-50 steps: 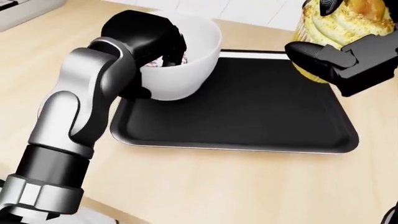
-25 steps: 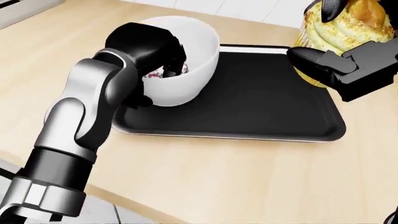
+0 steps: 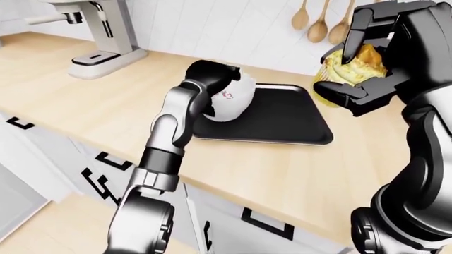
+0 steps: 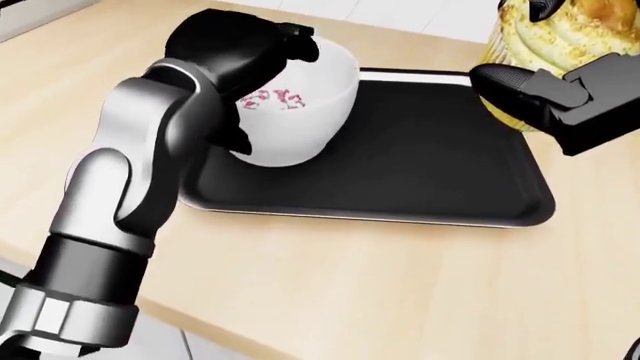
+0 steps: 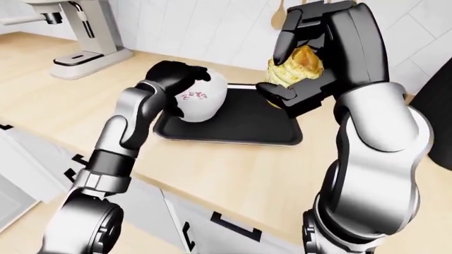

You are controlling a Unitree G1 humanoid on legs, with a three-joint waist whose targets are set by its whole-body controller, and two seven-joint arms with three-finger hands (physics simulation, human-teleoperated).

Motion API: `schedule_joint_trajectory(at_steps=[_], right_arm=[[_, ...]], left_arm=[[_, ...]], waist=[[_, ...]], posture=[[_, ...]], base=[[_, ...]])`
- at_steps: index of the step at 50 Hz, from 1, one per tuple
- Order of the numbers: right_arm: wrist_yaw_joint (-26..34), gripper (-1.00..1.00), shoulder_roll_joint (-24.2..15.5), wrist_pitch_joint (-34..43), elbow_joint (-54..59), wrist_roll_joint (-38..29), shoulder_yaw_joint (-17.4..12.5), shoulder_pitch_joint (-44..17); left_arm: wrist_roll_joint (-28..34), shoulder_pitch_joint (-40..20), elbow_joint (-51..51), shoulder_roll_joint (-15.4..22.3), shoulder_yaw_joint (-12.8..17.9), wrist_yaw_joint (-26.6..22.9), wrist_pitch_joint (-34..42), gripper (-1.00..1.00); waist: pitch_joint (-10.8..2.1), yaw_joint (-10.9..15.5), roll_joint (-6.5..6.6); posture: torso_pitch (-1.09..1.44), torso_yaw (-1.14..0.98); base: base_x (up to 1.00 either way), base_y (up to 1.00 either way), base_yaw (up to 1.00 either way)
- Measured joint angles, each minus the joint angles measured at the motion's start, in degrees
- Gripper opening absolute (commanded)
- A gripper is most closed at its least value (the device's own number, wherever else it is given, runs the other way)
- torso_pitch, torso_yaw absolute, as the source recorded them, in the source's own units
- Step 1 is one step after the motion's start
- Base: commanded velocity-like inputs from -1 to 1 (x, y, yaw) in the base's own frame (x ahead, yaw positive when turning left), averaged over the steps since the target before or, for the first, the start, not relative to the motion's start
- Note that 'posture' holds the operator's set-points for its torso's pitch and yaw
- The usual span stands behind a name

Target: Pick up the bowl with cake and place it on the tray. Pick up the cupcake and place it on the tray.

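Your left robot hand (image 4: 235,56) is closed over the left rim of the bowl (image 4: 300,112); its black fingers wrap the rim and one fingertip reaches down the inner wall. The bowl is white and rests on the left end of the tray (image 4: 420,172). It is tilted, so its mouth opens toward the left of the head view, and the cake (image 4: 272,98), with pink and white sprinkles, shows inside against the inner wall. The left forearm crosses the tray's left edge and hides part of the bowl's lower side.

The tray is black, rectangular, with a raised lip. Its long axis runs left to right in the head view. It lies flat on the table (image 4: 350,285), a light wood surface. The tray area to the right of the bowl is bare.

Your right robot hand (image 5: 297,58) is curled around the cupcake (image 5: 300,63), with fingers above and below it. The cupcake is held in the air, above the right end of the tray, roughly upright, with yellow crumbed frosting uppermost.

In the left-eye view, a coffee machine (image 3: 95,32) stands on the table at far left, well apart from the tray. Wooden spoons (image 3: 318,21) hang on the tiled wall above the tray.
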Motion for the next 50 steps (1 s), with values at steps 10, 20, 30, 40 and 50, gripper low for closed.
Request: schedule_joint_trajectory(at_steps=[10,20,30,40,50], right_arm=[[0.9,-1.00,-1.8,3.2,-0.1,-0.2,0.9,-3.4],[0.8,-1.00,1.6,2.8,4.9,-3.9,4.6,-6.6],[-3.5,-1.00,7.9,-9.1,13.9,-6.9,5.2,-0.5],[-11.4,-1.00,8.1,-21.2,30.0,-4.5,1.2,-0.5],[-16.7,-1.00,7.8,-28.6,41.3,-1.6,1.7,-1.5]], left_arm=[[-4.2,4.1,-21.5,0.0,2.3,-10.6,4.6,0.58],[-12.9,10.9,-52.0,4.3,8.0,-24.2,20.2,1.00],[-15.5,13.0,-60.1,7.0,7.8,-27.9,27.3,1.00],[-16.0,14.5,-62.9,8.2,8.7,-28.2,29.4,1.00],[-16.1,13.8,-63.9,8.6,8.4,-28.7,30.1,1.00]], waist=[[-0.09,-0.3,0.49],[0.33,-0.4,0.85],[0.39,-0.1,0.82],[-0.20,0.0,0.78],[-0.51,0.2,0.54]], posture=[[-0.22,0.00],[-0.22,0.00],[-0.22,0.00],[-0.22,0.00],[-0.22,0.00]], base=[[0.00,0.00,0.00],[0.00,0.00,0.00],[0.00,0.00,0.00],[0.00,0.00,0.00],[0.00,0.00,0.00]])
